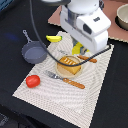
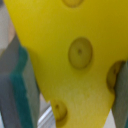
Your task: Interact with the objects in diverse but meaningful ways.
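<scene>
A yellow cheese wedge (image 2: 75,55) with round holes fills the wrist view, pressed between a teal finger pad (image 2: 20,87) and a grey finger (image 2: 123,82). My gripper (image 2: 70,80) is shut on it. In the exterior view the cheese wedge (image 1: 76,49) pokes out under the gripper (image 1: 79,50), just above the striped mat beside the plate. A golden-brown bread loaf (image 1: 69,63) lies on the round tan plate (image 1: 61,71). The yellow banana (image 1: 53,38) rests at the mat's far corner. The red tomato (image 1: 33,80) sits near the mat's corner at the exterior view's left.
An orange-handled fork (image 1: 66,80) lies on the striped mat (image 1: 65,100) in front of the plate, and an orange-handled knife (image 1: 87,58) lies behind it. A small grey pan (image 1: 34,52) stands off the mat on the dark table. A bowl (image 1: 122,17) sits at the back.
</scene>
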Motion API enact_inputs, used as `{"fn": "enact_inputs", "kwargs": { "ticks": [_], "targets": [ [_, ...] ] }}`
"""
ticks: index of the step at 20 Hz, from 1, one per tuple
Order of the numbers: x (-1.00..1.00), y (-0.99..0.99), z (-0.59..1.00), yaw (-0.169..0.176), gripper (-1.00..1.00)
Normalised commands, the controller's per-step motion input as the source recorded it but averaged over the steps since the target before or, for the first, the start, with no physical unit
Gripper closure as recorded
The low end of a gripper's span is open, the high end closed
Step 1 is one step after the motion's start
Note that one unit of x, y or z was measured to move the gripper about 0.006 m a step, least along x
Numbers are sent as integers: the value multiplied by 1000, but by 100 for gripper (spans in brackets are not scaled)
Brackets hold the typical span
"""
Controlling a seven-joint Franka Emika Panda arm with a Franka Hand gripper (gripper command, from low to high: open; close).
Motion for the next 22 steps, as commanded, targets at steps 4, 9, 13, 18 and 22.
{"fn": "enact_inputs", "kwargs": {
  "ticks": [4,9,13,18,22],
  "targets": [
    [0,-948,0,-48,100],
    [0,-940,0,-52,100],
    [109,-841,0,-42,100],
    [537,-402,9,-45,100],
    [612,-336,0,-52,100]
  ]
}}
